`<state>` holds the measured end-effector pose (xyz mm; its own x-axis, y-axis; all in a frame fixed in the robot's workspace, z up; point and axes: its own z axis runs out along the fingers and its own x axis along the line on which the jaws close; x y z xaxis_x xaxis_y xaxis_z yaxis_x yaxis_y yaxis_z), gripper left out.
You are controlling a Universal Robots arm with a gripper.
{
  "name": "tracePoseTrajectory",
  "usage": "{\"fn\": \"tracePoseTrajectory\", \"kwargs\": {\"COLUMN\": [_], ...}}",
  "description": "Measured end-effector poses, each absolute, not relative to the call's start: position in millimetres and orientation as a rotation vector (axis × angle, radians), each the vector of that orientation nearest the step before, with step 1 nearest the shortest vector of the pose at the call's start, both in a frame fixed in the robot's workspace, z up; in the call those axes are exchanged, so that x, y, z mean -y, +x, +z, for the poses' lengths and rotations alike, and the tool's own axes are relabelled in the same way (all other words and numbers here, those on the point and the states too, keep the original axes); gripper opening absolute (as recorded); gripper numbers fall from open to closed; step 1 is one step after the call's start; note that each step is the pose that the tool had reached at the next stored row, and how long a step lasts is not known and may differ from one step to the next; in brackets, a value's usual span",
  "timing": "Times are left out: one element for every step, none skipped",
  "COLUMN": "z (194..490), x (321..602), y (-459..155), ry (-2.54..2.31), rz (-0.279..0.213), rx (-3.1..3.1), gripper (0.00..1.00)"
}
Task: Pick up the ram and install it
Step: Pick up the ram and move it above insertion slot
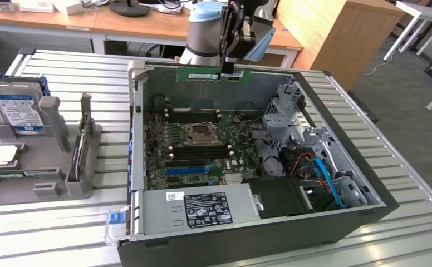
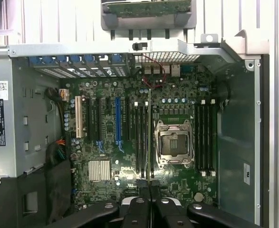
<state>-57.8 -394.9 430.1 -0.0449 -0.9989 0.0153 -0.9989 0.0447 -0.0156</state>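
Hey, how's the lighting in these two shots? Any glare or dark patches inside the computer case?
Exterior view: even room light, the ram in the shut tool well lit, shadow around the cables in the case. Wrist view: motherboard evenly lit, mild shine on the silver heatsink, black shroud beside it dark.

both views look down on the motherboard [image 1: 229, 142], wrist view nearer.

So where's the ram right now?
In the exterior view the ram is clamped in the shut tool, raised level above the open computer case. The wrist view shows it edge-on over the memory slots beside the processor socket.
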Motion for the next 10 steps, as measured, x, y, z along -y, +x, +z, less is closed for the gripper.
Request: {"fn": "tracePoseTrajectory", "kwargs": {"z": [430,429,428,426,425,424,423,422,420,419], "x": [395,395,395,395,395,395,395,395,395,395], "y": [-58,-58,-58,-58,-58,-58,-58,-58,-58,-58], "ry": [2.171,2.171,2.171,2.171,2.171,2.171,2.171,2.172,2.172,2.172], "rz": [0.034,0.035,0.035,0.035,0.035,0.036,0.036,0.036,0.036,0.037], "rx": [2.271,2.271,2.271,2.271,2.271,2.271,2.271,2.271,2.271,2.271], "gripper": [0.12,0.12,0.12,0.12,0.12,0.12,0.12,0.12,0.12,0.12]}}
